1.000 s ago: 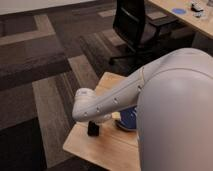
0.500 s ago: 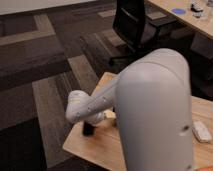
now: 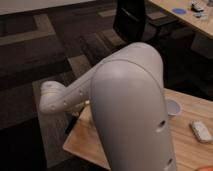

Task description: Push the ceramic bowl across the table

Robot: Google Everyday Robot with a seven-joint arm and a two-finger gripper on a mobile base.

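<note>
One gripper, partly hidden behind the white arm [image 3: 125, 100]; it is near the table's left edge, but its grip cannot be told. Arm covers most of the table [image 3: 82, 142], and the ceramic bowl cannot be seen. Right of arm: white cup [image 3: 172, 107], then a pale flat object [image 3: 201, 131].

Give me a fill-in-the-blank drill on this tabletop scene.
1. The cup on the wooden table is ____.
2. The robot arm hides the ceramic ____ from view.
3. In the picture, the gripper sits at the table's ____ edge.

Missing words: white; bowl; left.
</note>
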